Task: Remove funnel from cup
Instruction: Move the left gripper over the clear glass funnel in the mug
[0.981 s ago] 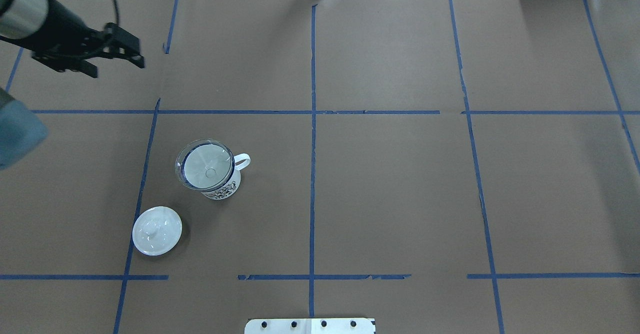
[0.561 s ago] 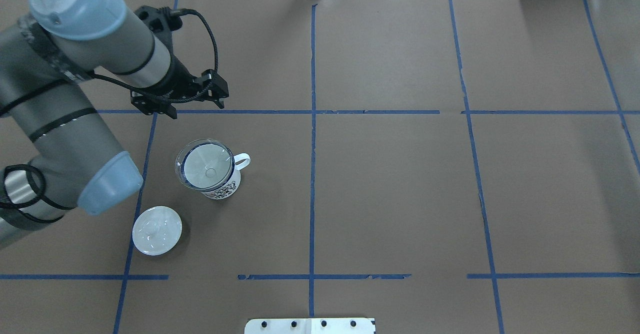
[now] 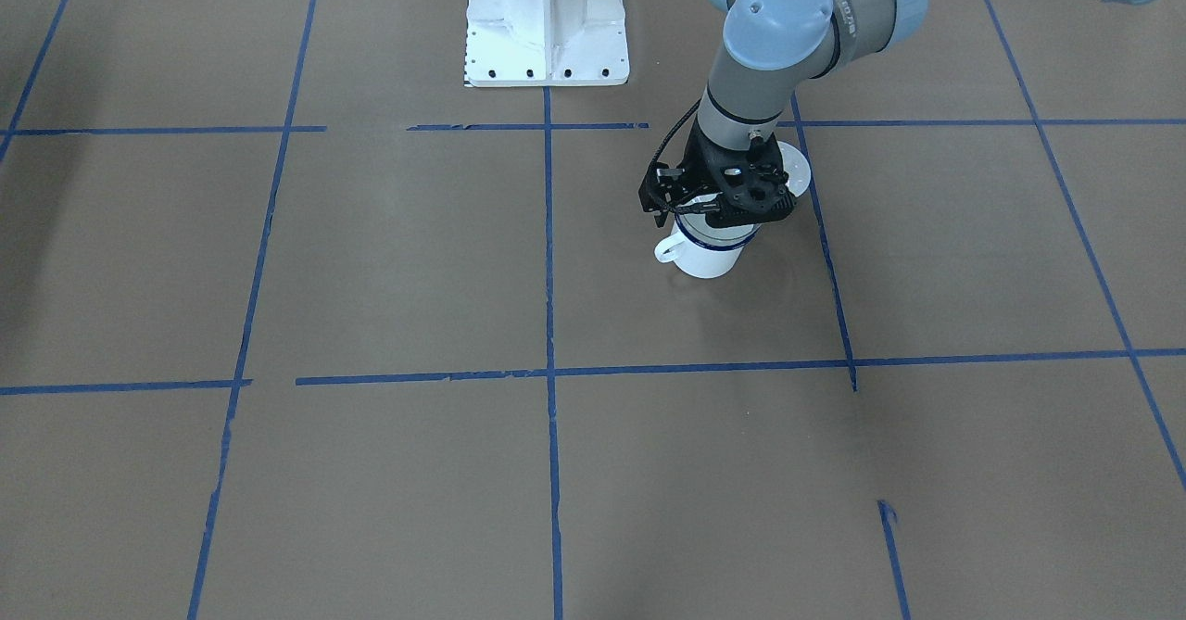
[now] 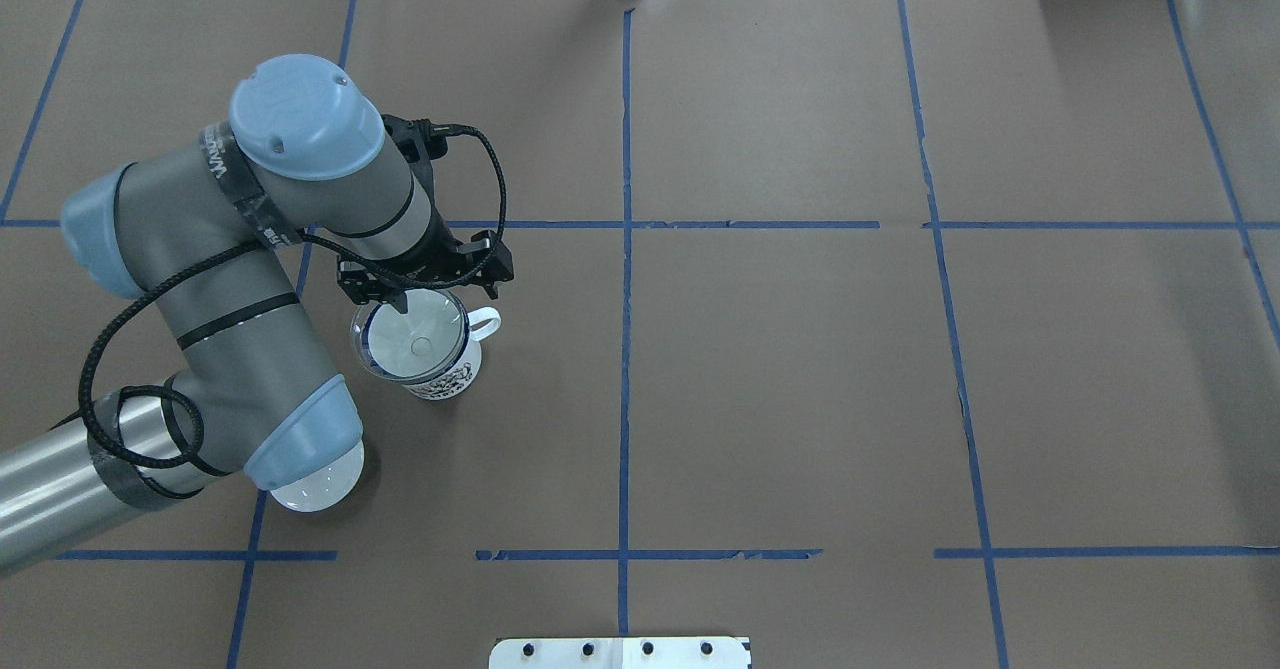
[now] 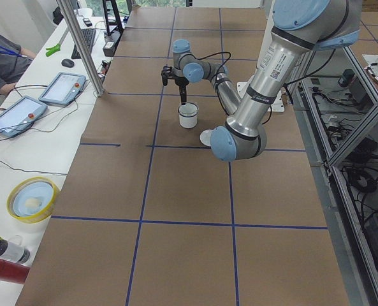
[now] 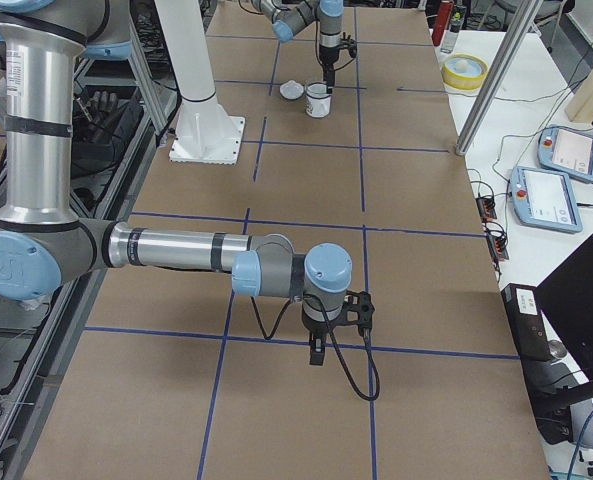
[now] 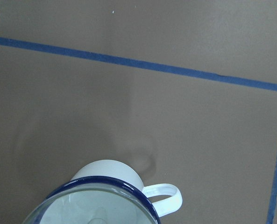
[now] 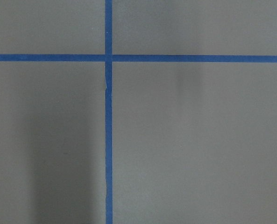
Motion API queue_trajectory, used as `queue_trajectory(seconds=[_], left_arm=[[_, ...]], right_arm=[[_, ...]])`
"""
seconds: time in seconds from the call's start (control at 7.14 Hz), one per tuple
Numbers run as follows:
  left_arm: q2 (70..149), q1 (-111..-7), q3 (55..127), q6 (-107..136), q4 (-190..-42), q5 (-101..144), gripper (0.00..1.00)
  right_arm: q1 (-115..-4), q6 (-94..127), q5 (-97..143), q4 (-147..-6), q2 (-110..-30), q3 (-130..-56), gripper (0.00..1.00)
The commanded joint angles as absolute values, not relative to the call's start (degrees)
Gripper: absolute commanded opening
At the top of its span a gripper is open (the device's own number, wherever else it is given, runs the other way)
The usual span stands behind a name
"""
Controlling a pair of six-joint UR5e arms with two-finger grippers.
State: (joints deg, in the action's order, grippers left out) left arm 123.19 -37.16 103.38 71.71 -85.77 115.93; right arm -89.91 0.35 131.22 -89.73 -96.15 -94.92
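**Desk:** Item one, funnel?

**Me:** Funnel, clear, seated in the cup, on the robot's left side of the table. Only my overhead view shows it whole. From the front, the left gripper covers it.

**Desk:** Gripper state?

**Me:** It hangs over the cup's far rim, both tips above the funnel. It is open. The left wrist camera gives the blue rim, the handle and part of the funnel.

**Desk:** Other items?

**Me:** Lid, half hidden overhead by the elbow. The right gripper shows only from the right end, near a tape cross. It is open.
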Motion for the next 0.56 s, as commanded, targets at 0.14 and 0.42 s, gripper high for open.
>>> queue_trajectory(seconds=[0.14, 0.42], left_arm=[[123.8, -35.5, 101.3, 71.5, -87.5, 115.9, 0.69], [124.0, -35.5, 101.5, 71.5, -87.4, 115.7, 0.0]], right_arm=[[-89.9, 0.4, 131.2, -89.7, -96.2, -94.9, 1.0], [-89.9, 0.4, 131.2, -89.7, -96.2, -94.9, 1.0]])
